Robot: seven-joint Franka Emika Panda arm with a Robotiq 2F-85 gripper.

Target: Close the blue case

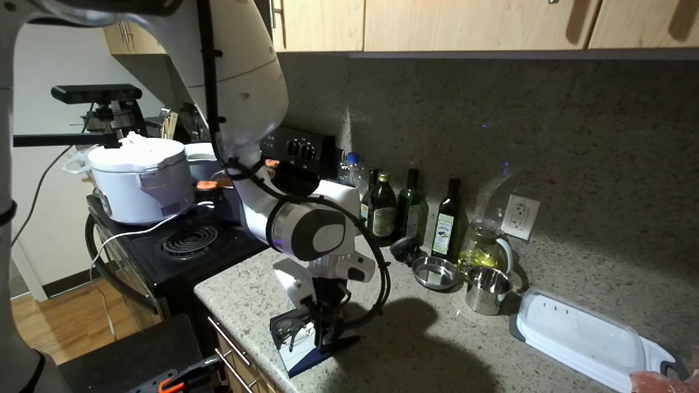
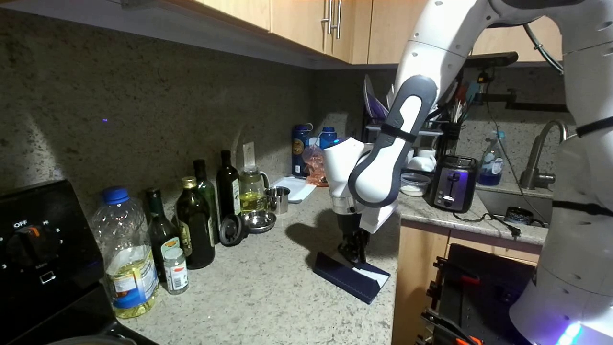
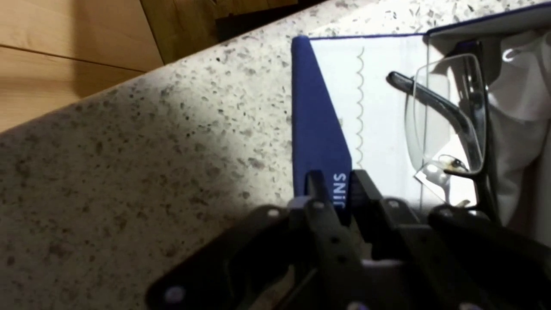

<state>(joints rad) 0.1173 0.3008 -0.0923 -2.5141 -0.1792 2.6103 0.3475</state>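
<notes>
In an exterior view you look slantwise down over the counter (image 1: 246,289) to the backsplash (image 1: 573,136), the stove (image 1: 191,240) off to the left, the white tray (image 1: 584,338) at lower right and the arm (image 1: 240,71) looming close. In an exterior view you look from the stove end along the counter toward the toaster (image 2: 454,184) and sink (image 2: 493,201) (the black knob panel (image 2: 72,249) crowds your left edge). In both exterior views you get the blue case (image 2: 347,278), bottles (image 2: 194,225) and white tray. Your wrist view points down from very near, the gripper (image 3: 338,181) entering from below, and shares the blue case and counter edge with both.
</notes>
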